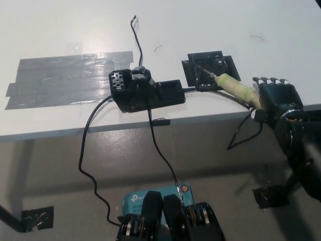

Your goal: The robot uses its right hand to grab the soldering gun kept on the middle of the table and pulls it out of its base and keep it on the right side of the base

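White table [60, 30] — grey tape patch [70, 78] — grey floor [50, 170]

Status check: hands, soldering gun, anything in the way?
Right hand open beside soldering gun. Gun lies right of base, tip on black pad. Left hand out of view. Nothing blocking.

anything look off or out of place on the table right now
The soldering gun lies slanted, its tip on the black pad right of the base, and its handle end reaches the table's front edge by the right hand. Its cord loops off the edge. A strip of grey tape covers the table's left part.
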Controlling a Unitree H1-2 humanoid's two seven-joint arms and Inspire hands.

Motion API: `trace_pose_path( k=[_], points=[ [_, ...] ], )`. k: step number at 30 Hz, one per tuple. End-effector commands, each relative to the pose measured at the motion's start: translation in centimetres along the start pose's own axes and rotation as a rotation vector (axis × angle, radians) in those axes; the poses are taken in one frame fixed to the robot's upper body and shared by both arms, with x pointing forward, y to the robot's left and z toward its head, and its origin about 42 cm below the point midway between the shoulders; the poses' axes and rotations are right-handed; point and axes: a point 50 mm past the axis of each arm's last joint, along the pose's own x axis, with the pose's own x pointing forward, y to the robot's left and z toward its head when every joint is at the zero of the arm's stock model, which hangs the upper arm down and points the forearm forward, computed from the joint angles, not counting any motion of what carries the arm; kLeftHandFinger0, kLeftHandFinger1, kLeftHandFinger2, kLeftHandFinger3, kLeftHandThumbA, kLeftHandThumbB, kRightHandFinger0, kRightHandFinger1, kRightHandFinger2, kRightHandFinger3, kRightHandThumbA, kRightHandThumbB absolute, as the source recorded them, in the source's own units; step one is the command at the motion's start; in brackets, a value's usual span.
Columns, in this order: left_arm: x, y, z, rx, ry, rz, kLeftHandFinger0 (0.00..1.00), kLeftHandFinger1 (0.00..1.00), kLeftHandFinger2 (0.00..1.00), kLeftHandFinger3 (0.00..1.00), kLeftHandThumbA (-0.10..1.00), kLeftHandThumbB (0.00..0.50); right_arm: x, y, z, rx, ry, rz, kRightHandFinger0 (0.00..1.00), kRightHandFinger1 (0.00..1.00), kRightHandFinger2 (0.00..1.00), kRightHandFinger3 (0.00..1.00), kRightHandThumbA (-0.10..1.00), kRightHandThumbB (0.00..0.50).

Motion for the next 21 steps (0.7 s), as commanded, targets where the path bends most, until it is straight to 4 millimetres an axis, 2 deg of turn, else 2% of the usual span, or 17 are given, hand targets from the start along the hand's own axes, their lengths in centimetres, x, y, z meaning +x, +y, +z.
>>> trace_pose_path(
  k=[1,4,5,9,12,15,16,17,19,21],
  points=[
    [-0.5,0.5,0.2,0.01,0.001,-0.006,0.65,0.73,0.91,1.0,0.37,0.322,-0.1,-2.6,-1.1,-0.063,0.018,-0.039,1.0,1.0,1.0,1.0,0.46,0.363],
    [-0.6,0.5,0.3,0.017,0.0,-0.005,0.68,0.75,0.92,1.0,0.36,0.313,-0.5,-3.1,-1.5,-0.074,0.014,-0.043,1.0,1.0,1.0,1.0,0.5,0.405],
    [-0.6,0.5,0.2,0.011,0.001,0.0,0.67,0.74,0.92,1.0,0.35,0.316,-0.7,-3.7,-1.8,-0.071,0.007,-0.049,1.0,1.0,1.0,1.0,0.51,0.438],
    [-0.7,0.5,-0.1,0.019,0.008,0.0,0.65,0.73,0.91,1.0,0.36,0.314,-1.1,-4.6,-2.0,-0.079,-0.028,-0.063,1.0,1.0,1.0,1.0,0.48,0.5],
    [-0.8,0.7,-0.4,0.014,0.019,0.007,0.68,0.74,0.92,1.0,0.36,0.319,-1.4,-6.6,-2.0,-0.066,-0.051,-0.096,1.0,1.0,1.0,1.0,0.5,0.5],
    [-0.8,0.8,-0.5,0.017,0.02,0.003,0.67,0.74,0.93,1.0,0.36,0.318,-2.1,-9.1,-2.9,-0.05,-0.052,-0.146,1.0,1.0,1.0,1.0,0.59,0.486],
    [-0.8,0.8,-0.5,0.016,0.021,0.003,0.67,0.74,0.93,1.0,0.36,0.319,-2.2,-9.2,-2.9,-0.048,-0.052,-0.146,1.0,1.0,1.0,1.0,0.59,0.487],
    [-0.9,0.9,-0.7,0.012,0.022,0.01,0.66,0.74,0.93,1.0,0.36,0.319,-3.3,-12.5,-4.8,0.081,-0.074,-0.212,1.0,1.0,1.0,1.0,0.58,0.469],
    [-1.1,0.9,-0.8,0.01,0.023,0.011,0.65,0.73,0.92,1.0,0.36,0.32,-4.2,-14.4,-6.1,0.149,-0.078,-0.254,1.0,1.0,1.0,1.0,0.64,0.433],
    [-1.1,0.9,-0.9,0.001,0.021,0.012,0.64,0.73,0.92,1.0,0.35,0.32,-4.7,-15.6,-6.7,0.186,-0.055,-0.267,1.0,1.0,1.0,1.0,0.71,0.424]
  ],
)
